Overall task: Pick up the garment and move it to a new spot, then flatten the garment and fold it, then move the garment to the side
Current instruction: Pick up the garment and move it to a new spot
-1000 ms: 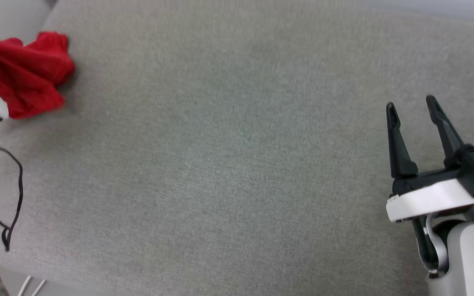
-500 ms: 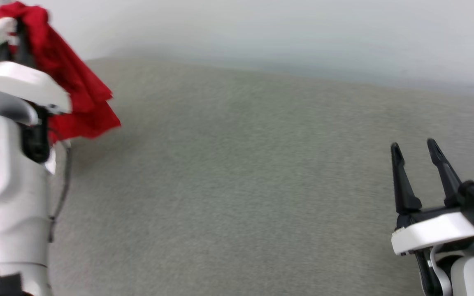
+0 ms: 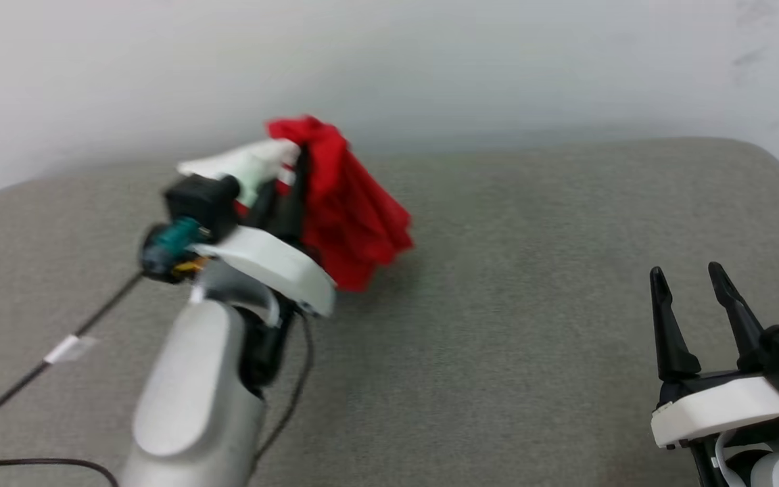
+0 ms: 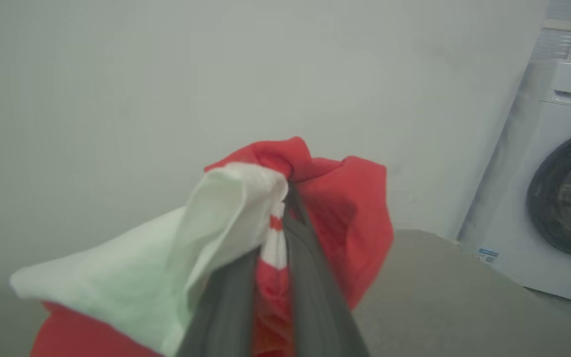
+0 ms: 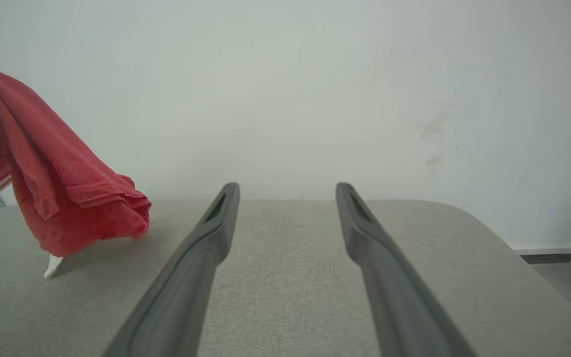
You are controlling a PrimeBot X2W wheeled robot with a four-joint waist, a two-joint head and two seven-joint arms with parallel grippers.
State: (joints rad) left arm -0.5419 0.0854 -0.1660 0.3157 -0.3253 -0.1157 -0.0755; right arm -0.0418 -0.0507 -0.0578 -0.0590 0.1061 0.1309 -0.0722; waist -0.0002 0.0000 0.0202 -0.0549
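**Garment lifted, on its way to a new spot**

The left gripper, clamped shut on a bunch of white sleeve and red cloth, holds the garment hanging over the far left-centre of the worktop. The hem is close to the surface. It should lower the garment onto the bare middle before letting go. The right gripper hovers near right, wide open and empty.

What I see: the garment thin soft cloth, matt red and white, padded surface coarse grey woven fabric, my right gripper with matt dark plastic fingers, my left forearm smooth pale satin shell, washing machine glossy white.
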